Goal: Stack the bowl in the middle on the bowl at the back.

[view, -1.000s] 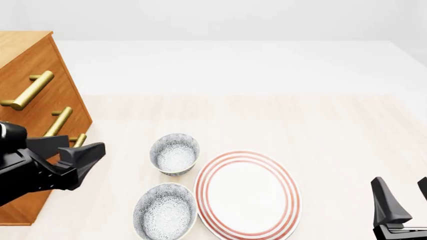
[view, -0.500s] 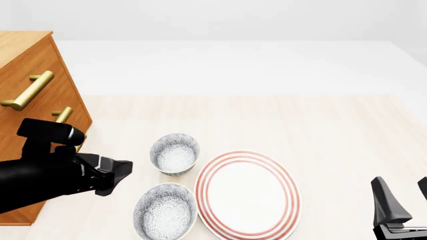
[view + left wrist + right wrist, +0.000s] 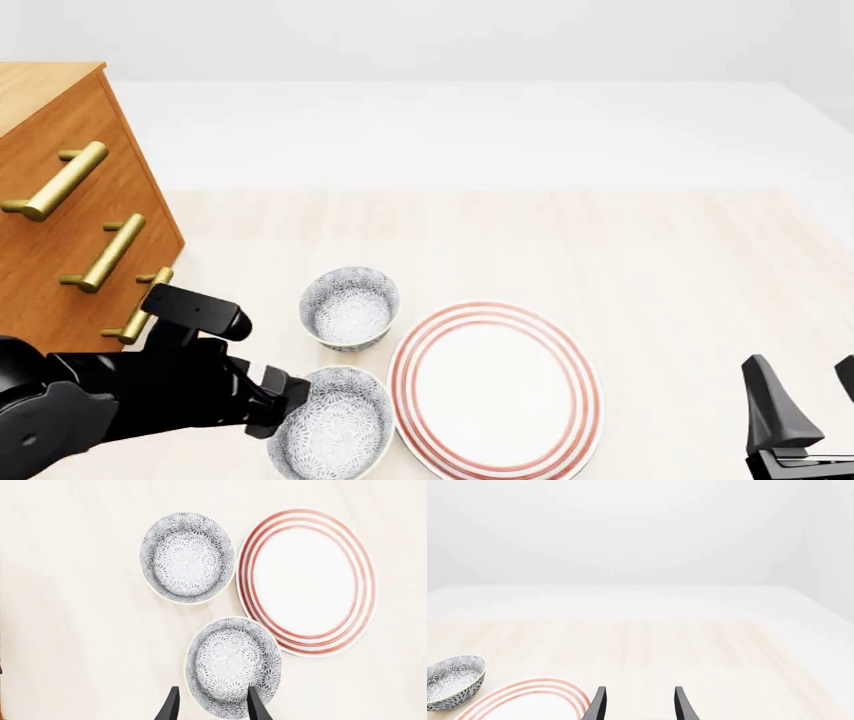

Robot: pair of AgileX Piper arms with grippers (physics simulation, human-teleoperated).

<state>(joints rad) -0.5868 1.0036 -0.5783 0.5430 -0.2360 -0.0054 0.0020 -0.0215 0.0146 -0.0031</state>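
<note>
Two small speckled bowls stand left of the plate. The bowl in the middle (image 3: 334, 425) (image 3: 233, 662) is the nearer one. The bowl at the back (image 3: 350, 306) (image 3: 187, 557) (image 3: 452, 682) stands just beyond it, apart from it. My left gripper (image 3: 286, 400) (image 3: 213, 707) is open at the middle bowl's left rim. One finger is outside the rim and the other is over the inside, neither closed on it. At the front right, my right gripper (image 3: 805, 395) (image 3: 640, 705) stands open with nothing in it.
A large white plate with red rings (image 3: 567, 345) (image 3: 357, 555) (image 3: 527, 690) lies right of both bowls, close to them. A wooden drawer cabinet with brass handles (image 3: 60, 110) stands at the left edge, behind my left arm.
My left arm has swung right and down from beside the cabinet to the middle bowl's rim. The bowls, plate and right arm have not moved.
</note>
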